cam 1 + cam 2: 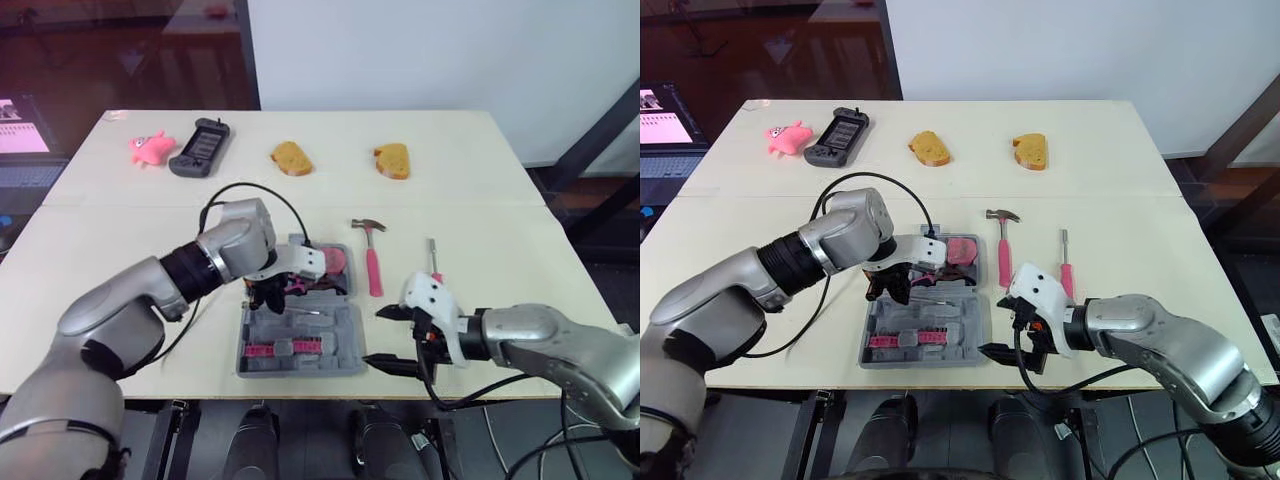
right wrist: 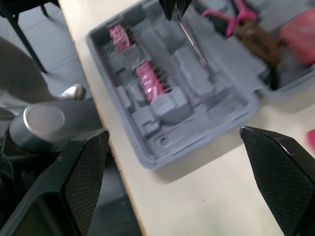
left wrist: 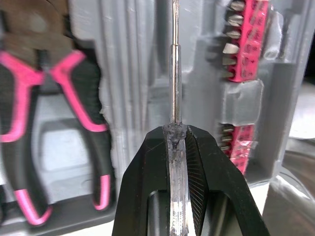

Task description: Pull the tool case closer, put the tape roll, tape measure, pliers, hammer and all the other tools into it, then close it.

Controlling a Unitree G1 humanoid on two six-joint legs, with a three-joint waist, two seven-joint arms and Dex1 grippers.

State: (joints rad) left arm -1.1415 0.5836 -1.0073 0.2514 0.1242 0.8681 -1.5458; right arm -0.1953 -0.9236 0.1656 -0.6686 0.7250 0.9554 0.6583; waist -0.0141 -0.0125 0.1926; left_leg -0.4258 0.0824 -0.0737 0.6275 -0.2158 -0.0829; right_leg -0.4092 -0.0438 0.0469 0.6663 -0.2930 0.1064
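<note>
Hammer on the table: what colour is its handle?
The hammer's handle is pink; clearest in left eye view.

Table [image 1: 480, 160] holds tool case [image 1: 340, 330], hammer [image 1: 372, 262], screwdriver [image 1: 434, 258], bread [image 1: 291, 158].

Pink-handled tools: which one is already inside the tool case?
The pliers lie in the tool case; the hammer and pink screwdriver lie on the table.

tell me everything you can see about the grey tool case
The tool case is grey moulded plastic, opened flat on the table near its front edge, with shaped recesses in both halves. Pink bit strips sit in the near half; pink-and-black pliers lie in the far half. The left tool, shut on a clear-handled screwdriver, holds it over the case; contact cannot be told.
</note>
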